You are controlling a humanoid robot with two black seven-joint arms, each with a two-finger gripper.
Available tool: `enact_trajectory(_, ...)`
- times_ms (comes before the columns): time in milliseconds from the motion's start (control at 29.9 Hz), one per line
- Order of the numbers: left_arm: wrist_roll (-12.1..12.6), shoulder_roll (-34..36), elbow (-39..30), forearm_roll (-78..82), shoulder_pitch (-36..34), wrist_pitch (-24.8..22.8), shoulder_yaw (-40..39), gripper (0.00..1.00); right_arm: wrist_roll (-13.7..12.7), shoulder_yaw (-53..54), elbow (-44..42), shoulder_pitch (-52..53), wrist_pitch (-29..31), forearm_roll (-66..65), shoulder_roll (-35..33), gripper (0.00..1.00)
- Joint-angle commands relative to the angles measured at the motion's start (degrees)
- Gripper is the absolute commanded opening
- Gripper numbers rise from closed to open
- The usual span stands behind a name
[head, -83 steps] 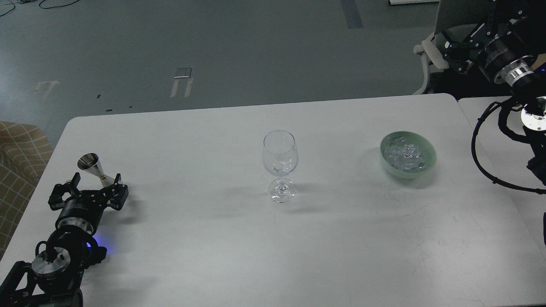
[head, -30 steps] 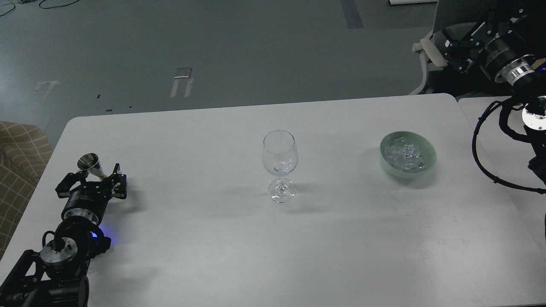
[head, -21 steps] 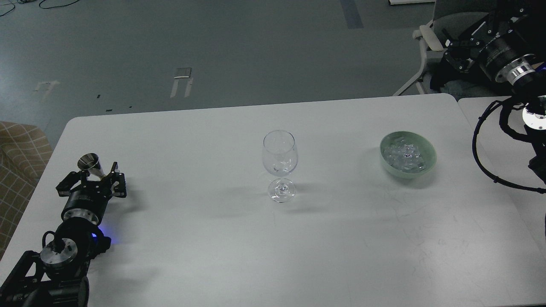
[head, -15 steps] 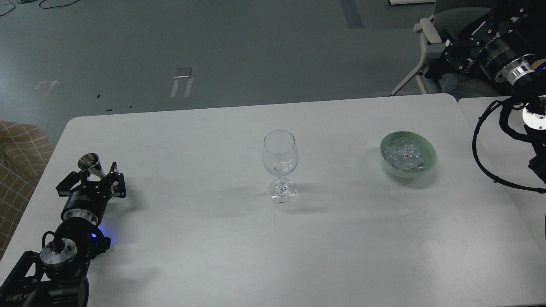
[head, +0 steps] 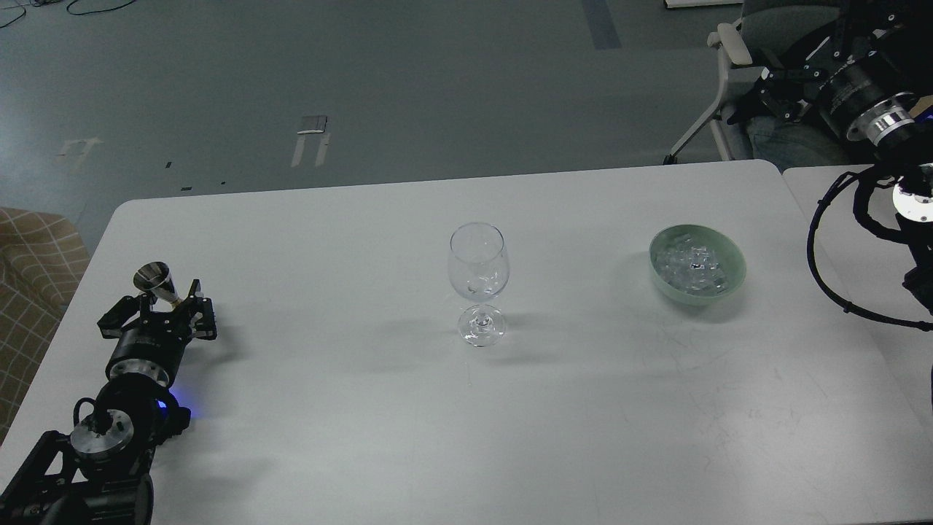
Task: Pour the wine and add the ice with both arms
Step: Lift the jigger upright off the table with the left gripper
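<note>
Left fingers [head: 169,305]: closed on jigger [head: 157,283] | ice [head: 691,267]: in bowl [head: 732,281], 3 o'clock, well apart | right fingers [head: 765,91]: state indeterminate

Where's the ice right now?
In the head view, the ice lies heaped in the pale green bowl on the right side of the white table, to the right of the empty wine glass.

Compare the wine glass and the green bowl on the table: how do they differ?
The wine glass is clear and tall on a stem; the bowl is pale green, low and wide. The glass looks empty; the bowl holds a heap of ice. The glass stands near the middle of the table; the bowl sits further right. Both are upright and untouched by either gripper.
</note>
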Motion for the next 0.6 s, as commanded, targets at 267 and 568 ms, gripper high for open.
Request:
enact_trajectory(267,0.0,0.1,0.2,0.0,-0.2,0.0,0.0,0.45,0.0,0.0,0.0,0.1,0.0,0.0,0.0,1.0)
enact_trajectory(568,-0.1,0.0,0.2,-0.1,-0.2,-1.6,-0.1,0.36,0.0,0.0,0.0,0.0,0.0,0.0,0.0,1.0)
